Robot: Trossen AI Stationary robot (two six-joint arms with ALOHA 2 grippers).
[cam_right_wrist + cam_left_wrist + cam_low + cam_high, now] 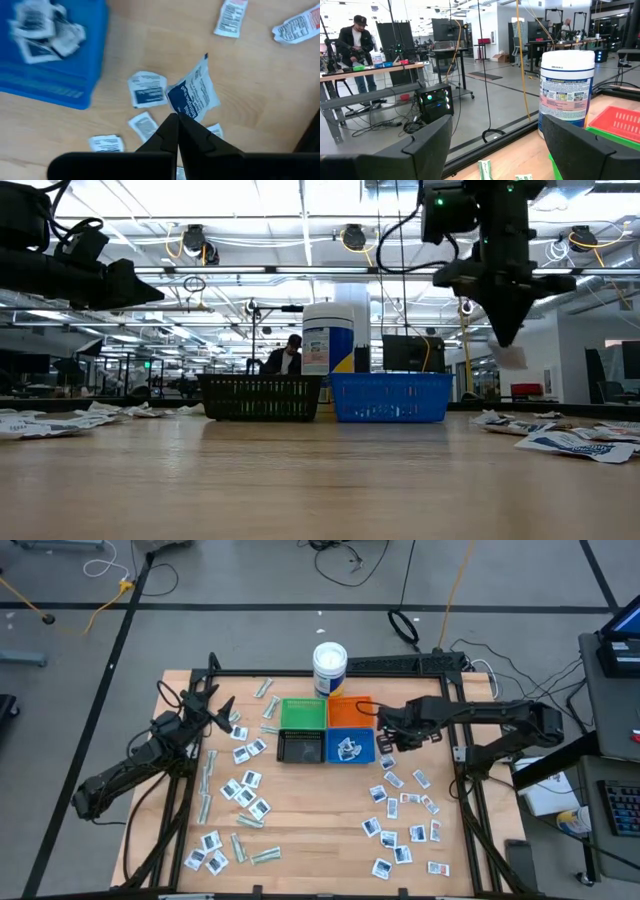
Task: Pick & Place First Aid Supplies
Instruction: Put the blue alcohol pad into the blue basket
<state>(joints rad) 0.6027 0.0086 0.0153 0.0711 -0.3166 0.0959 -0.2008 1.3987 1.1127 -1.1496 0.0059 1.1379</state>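
The right gripper (176,122) is seen clamped tight on the corner of a white sachet with blue print (194,95), held up in the air just beside the blue bin (55,75), which already has several packets in it. The left gripper (495,145) is parked raised over the table's left side, fingers spread wide with nothing between them, facing the white tub (566,90). Remaining sachets (400,830) and pale-green strips (208,770) are scattered flat on the wooden table (310,820), on both sides of the four bins.
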